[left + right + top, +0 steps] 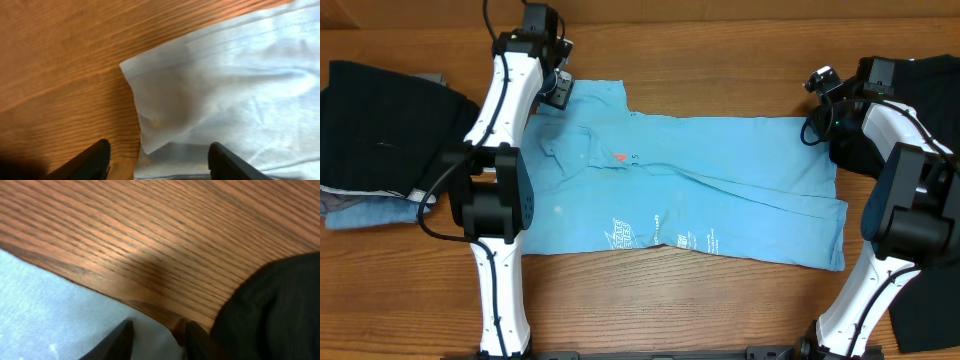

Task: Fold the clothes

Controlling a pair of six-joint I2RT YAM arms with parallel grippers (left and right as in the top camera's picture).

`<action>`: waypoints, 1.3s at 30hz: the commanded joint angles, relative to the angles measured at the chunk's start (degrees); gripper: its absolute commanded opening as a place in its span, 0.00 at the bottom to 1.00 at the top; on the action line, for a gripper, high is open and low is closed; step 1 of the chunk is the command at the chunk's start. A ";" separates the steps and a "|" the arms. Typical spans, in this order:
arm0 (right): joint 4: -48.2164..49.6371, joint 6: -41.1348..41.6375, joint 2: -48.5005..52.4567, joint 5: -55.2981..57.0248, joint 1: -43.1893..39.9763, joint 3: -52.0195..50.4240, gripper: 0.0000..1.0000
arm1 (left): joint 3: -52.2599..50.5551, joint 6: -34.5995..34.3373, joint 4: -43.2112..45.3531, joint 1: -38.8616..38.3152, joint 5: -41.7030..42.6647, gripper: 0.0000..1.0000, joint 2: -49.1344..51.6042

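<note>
Across the middle of the worktop (720, 50) the light sky-blue T-shirt (740, 170) lies spread out flat. Its length runs from near the left edge toward the right edge. It has a few soft creases, and one long fold line slants down toward the near right corner of the cloth. The white lettering (692, 239) and logo (620, 235) sit close to the shirt's near hem. The small red mark (619, 158) lies further in, toward the left end. The left gripper (558, 90) is at the shirt's far left corner. In the left wrist view its two fingers (95, 160) stand wide apart, released and holding nothing, with the folded-over corner of pale fabric between them on the wood. The right gripper (815, 125) is at the shirt's far right corner. In the right wrist view its fingers (122, 340) are also parted, though by a narrower gap. The shirt's edge runs into that gap, still lying flat on the wood and not pinched. Just to the right of that gripper, by the far right corner of the worktop, a plain black shirt (932, 80) lies bunched, right up against the blue shirt's edge. At the left edge a stack of folded garments (380, 130) sits with black on top and grey and dull blue showing beneath, apart from the T-shirt.
</note>
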 commanded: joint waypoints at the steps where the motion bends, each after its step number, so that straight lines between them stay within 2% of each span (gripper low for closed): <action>1: -0.94 0.87 2.27 -1.03 -0.52 -0.26 0.27 | -4.61 -3.63 2.64 3.15 5.33 0.71 -0.42; 4: -1.38 0.87 2.27 -1.03 -0.52 -0.26 0.20 | -6.12 -3.65 5.95 4.39 11.21 0.73 -0.42; 5: -1.53 0.87 2.27 -1.05 -0.52 -0.26 0.15 | -6.12 -4.52 7.61 4.85 12.85 0.73 -0.42; 9: -2.03 1.14 2.27 -2.75 -0.42 -0.26 0.12 | -6.29 -15.15 12.26 6.10 14.21 0.79 -0.39; 12: -1.92 1.95 2.27 -3.34 -0.44 -0.26 0.12 | -6.29 -23.10 16.55 7.28 26.36 0.75 -0.39; 14: -1.79 1.97 2.27 -3.37 -0.44 -0.26 0.12 | -6.29 -28.68 17.79 7.98 29.62 0.71 -0.39; 17: -1.75 2.16 2.27 -3.43 -0.44 -0.26 0.12 | -6.29 -30.91 17.35 8.52 29.35 0.66 0.02; 26: -1.70 2.16 2.27 -3.56 -0.44 -0.26 0.12 | -6.29 -32.37 17.46 8.39 24.44 0.67 5.73; 30: -1.60 2.16 2.27 -3.56 -0.44 -0.26 0.12 | -6.29 -32.33 16.00 8.20 19.15 0.58 5.95; 33: -1.57 2.19 2.27 -3.58 -0.44 -0.26 0.12 | -6.29 -31.21 15.41 7.56 15.41 0.49 5.95; 39: -1.57 2.62 2.27 -3.58 -0.42 -0.26 0.12 | -6.29 -26.60 14.10 4.31 8.15 0.48 5.95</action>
